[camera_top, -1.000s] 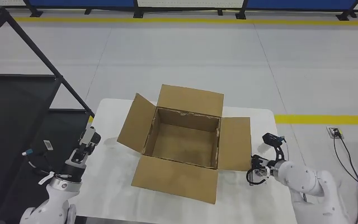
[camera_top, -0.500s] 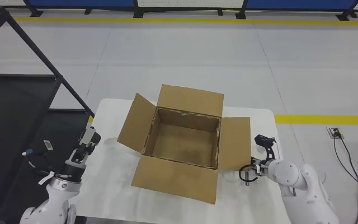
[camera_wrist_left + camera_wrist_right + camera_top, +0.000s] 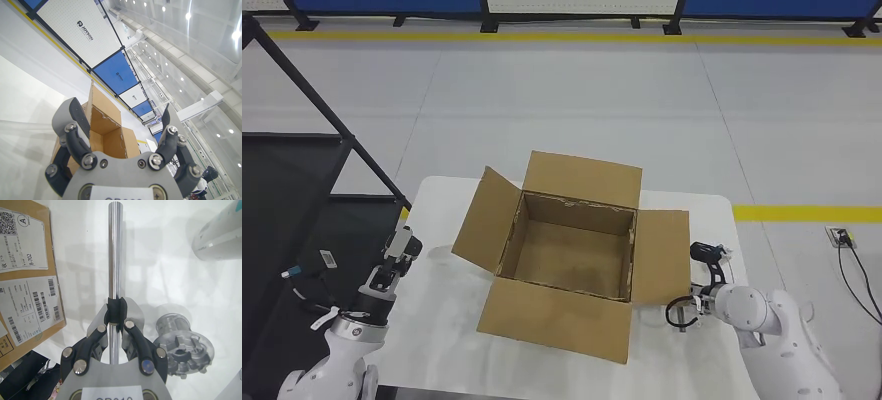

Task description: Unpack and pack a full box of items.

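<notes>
Right gripper, lower right of the frame, is pinching a steel rod, setting it down on the table beside the open box sitting centre; left gripper is hanging spread.

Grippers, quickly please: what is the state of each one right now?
Left gripper: open, holding nothing.
Right gripper: closed on the metal rod.
</notes>
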Available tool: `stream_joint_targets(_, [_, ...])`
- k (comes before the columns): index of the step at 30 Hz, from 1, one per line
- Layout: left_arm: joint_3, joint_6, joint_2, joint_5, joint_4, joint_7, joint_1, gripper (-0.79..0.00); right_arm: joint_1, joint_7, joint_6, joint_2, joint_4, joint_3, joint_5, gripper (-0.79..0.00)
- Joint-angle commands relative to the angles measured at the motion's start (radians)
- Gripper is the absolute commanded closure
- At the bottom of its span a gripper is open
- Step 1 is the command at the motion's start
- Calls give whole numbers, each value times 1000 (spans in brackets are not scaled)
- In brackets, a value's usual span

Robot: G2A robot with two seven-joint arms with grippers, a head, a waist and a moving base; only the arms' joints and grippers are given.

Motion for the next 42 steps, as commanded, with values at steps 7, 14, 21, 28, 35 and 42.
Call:
stream_joint_targets(7, [0, 0, 0, 0, 0, 0, 0, -785, 27, -2, 13, 0, 40, -23, -3, -92])
stream_joint_targets(14, [0, 0, 0, 0, 0, 0, 0, -785, 20, -22, 19, 3, 21, -26, 0, -305])
stream_joint_targets(21, [0, 0, 0, 0, 0, 0, 0, -785, 9, -24, 27, 7, -9, -28, -7, -305])
stream_joint_targets(28, [0, 0, 0, 0, 0, 0, 0, -785, -5, -31, 42, 14, -62, -18, -26, -308])
stream_joint_targets(35, [0, 0, 0, 0, 0, 0, 0, -785, -59, -50, 58, 26, -187, 42, -30, -326])
stream_joint_targets(42, [-11, 3, 2, 23, 2, 9, -1, -785, -132, -88, 58, 38, -329, 143, 34, -348])
